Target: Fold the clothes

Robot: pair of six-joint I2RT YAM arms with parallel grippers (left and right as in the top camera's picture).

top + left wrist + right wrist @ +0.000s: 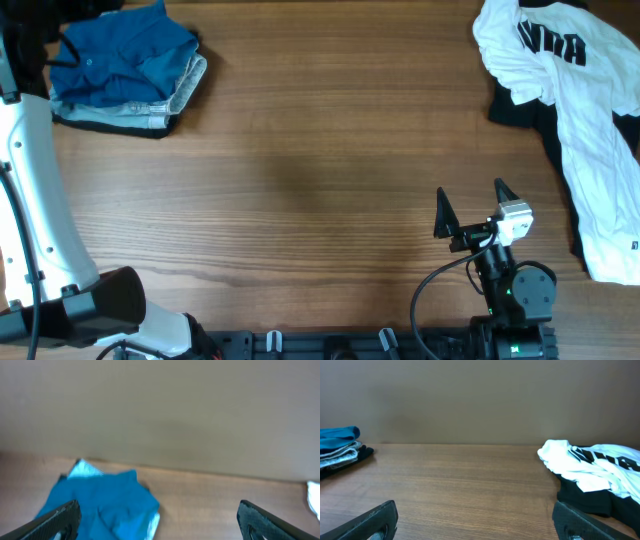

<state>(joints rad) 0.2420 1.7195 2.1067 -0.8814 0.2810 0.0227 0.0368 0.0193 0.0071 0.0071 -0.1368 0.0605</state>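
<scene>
1. We found the wooden table (320, 150) filling the overhead view, with garments at its two far corners and bare wood between them.
2. We observed the white left arm (30, 200) running up the left edge of the table toward the far left corner.
3. We located the white shirt (590, 130), with black lettering, unfolded and crumpled at the far right. It stretched along the right edge toward the near side.
4. We located the blue shirt (125, 55) at the far left corner. It was folded and lay on top of a small stack.
5. We noted a pale grey garment (185, 85) directly under the blue shirt, and a dark layer at the bottom of the stack.
6. We noted the black piece (520, 112) lying partly beneath the white shirt, with its edge showing on the shirt's left side.
7. We saw the right gripper (470, 188) near the front right of the table, its jaws spread wide and holding nothing. It stood well apart from both piles.
8. We saw the left gripper (159, 507) with its jaws spread wide and nothing between its fingers. In its wrist view the blue shirt lay ahead, nearer the left-hand finger; we could not tell whether there was contact.
</scene>
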